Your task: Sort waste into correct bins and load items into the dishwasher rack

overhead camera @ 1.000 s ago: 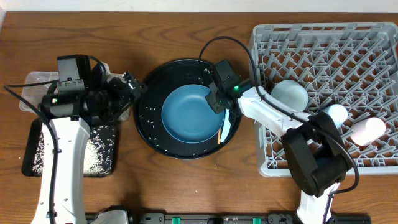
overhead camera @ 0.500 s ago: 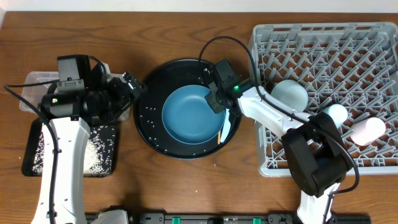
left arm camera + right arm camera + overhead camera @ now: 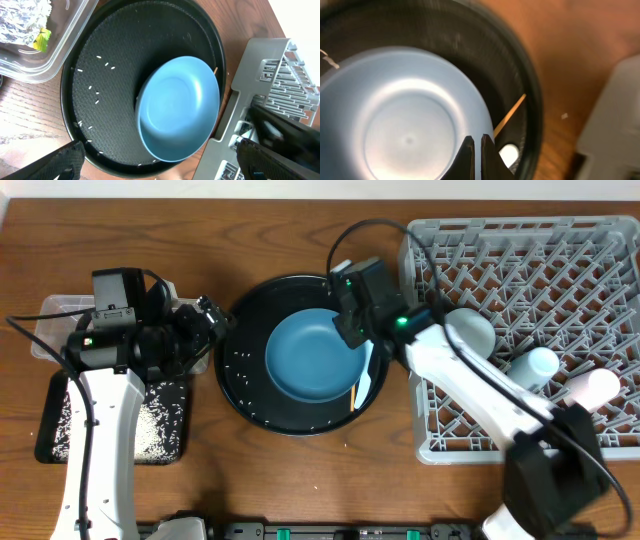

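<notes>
The large blue plate (image 3: 308, 360) is seen inside the large round black tray (image 3: 228, 385) at the centre of the overhead frame. Above its upper-right rim is the right gripper (image 3: 350, 330), whose fingers (image 3: 467, 152) are closed with nothing held at the bottom of the right wrist view. In the left wrist view the plate is shown tilted, its lower edge overlapping the tray's rim (whether it is fully clear of the tray floor cannot be told).

A thin edge-hold on a broad plate would be the main risk. If the plate is swung quickly, it can be twisted in the grip and dropped back on the tray. The thin wooden chopstick (image 3: 510, 114) and the white spoon (image 3: 508, 153) are lying just beside the plate's rim, so they could be dragged or flicked out as the plate is taken away. Loose white rice grains (image 3: 92, 92) are scattered on the tray's left side and could be swept onto the table by a trailing edge.

At the right of the overhead frame stands the large square grey plastic rack (image 3: 520, 260). Its near wall could be struck if the plate is carried too low, and the pale-blue bowl (image 3: 468, 330) sits close to the route. The left gripper (image 3: 208, 320) is spread wide at the tray's left edge, with nothing held.
</notes>
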{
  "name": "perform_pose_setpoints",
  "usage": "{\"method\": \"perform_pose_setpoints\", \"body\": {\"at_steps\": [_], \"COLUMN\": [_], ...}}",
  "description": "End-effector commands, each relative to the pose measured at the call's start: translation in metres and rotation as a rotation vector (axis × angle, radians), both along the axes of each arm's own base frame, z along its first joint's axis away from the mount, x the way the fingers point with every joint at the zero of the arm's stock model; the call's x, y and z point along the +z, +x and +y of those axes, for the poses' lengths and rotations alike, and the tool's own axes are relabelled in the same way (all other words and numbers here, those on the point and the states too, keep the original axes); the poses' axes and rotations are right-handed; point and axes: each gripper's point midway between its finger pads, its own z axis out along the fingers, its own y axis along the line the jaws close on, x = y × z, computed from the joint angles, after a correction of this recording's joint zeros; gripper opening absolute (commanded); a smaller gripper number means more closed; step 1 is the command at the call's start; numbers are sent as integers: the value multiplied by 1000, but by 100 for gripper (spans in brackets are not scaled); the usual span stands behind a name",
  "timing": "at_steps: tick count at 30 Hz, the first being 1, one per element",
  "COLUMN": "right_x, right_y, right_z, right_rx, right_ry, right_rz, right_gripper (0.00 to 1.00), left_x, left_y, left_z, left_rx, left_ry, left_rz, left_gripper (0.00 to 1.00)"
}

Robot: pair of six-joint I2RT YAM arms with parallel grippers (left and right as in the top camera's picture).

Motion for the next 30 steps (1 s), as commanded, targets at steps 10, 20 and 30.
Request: {"method": "perform_pose_setpoints", "body": {"at_steps": [10, 20, 30], "right_x": [21, -76, -119], "right_y": [-9, -1, -7], "right_z": [-12, -7, -11], "right_rx": [-14, -29, -28], "right_ry": [-7, -96, -150], "right_rz": [-5, 156, 238], "right_gripper": [1, 42, 36], "left_x": [0, 0, 0], "left_y": [1, 1, 1], "left_z": [3, 3, 3], "left_rx": [0, 0, 0], "left_ry": [13, 13, 13], "left_rz": [-2, -2, -2], "left_gripper": [98, 98, 98]}}
